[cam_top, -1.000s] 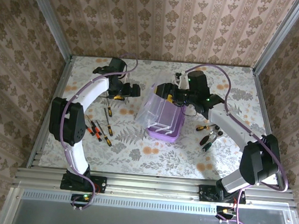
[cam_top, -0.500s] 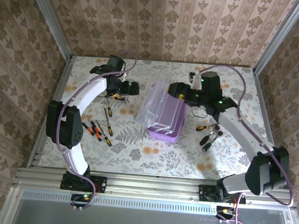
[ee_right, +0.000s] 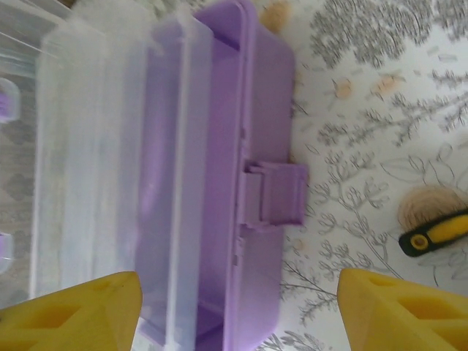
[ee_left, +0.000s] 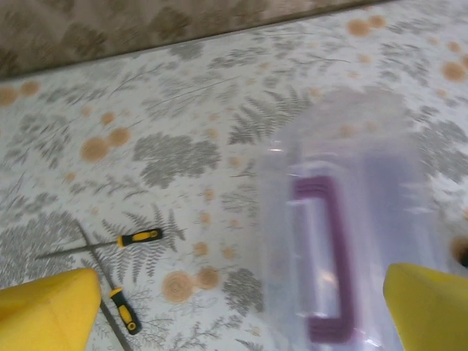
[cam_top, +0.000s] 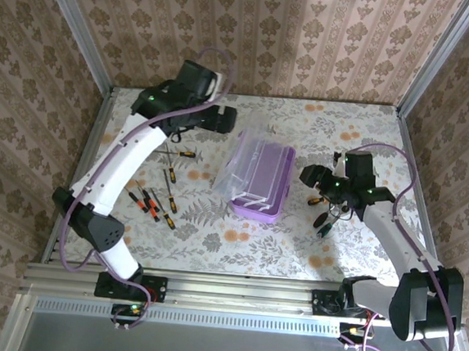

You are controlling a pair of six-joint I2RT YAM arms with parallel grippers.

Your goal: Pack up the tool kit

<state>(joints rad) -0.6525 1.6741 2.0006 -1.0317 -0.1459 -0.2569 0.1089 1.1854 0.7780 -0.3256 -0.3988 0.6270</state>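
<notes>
Step in hand, by judgement: box open, loading not yet begun. Tool kit box [cam_top: 262,186] sits mid-table [cam_top: 212,239]. Its clear lid [cam_top: 240,159] stands up along the box's left side, w/ purple handle [ee_left: 325,256] on it. Inside of box looks empty in right wrist view. Latch [ee_right: 274,194] faces table's right edge.

Left gripper [cam_top: 222,123] hangs by box's far-left corner, fingers spread wide, nothing btwn them. Right gripper [cam_top: 310,178] hovers just right of box, likewise spread & empty.

Screwdrivers [cam_top: 154,205] w/ orange-black handles lie scattered toward table's left edge, well apart from box. Other small tools [cam_top: 323,212] lie toward the right edge.

Next move prob. falls to left gripper: drop onto closest screwdriver [ee_left: 139,238], pinch it, lift over the raised lid into box.

No brand, label or writing legible anywhere.
</notes>
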